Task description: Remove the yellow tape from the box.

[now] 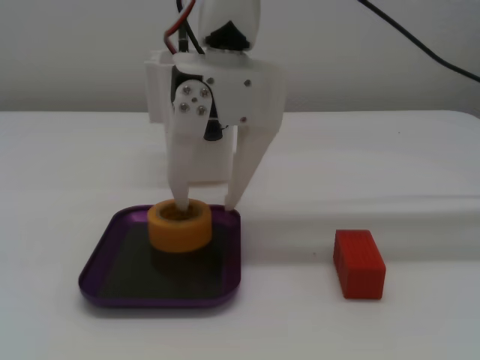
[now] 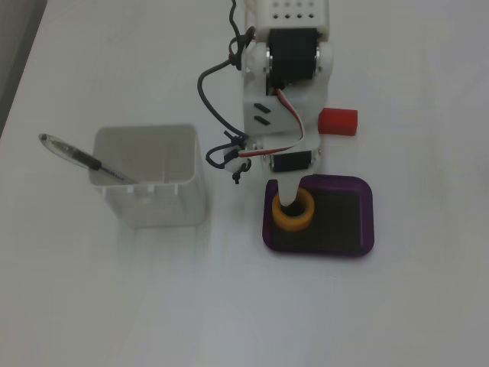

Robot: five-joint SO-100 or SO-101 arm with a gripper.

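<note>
No legible text, labels, brands or numbers anywhere in either fixed view.

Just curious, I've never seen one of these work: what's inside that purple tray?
The purple tray holds a yellow tape roll, with one finger of the pincer dipped into its hollow core. The tray floor under the roll is hidden.

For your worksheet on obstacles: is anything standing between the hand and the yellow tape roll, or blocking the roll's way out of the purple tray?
Nothing visible does. The hand is already at the yellow tape roll, one finger down in its core and the other outside its wall. Only the purple tray's low rim surrounds it, and the table beyond is mostly bare; the red block lies apart.
</note>
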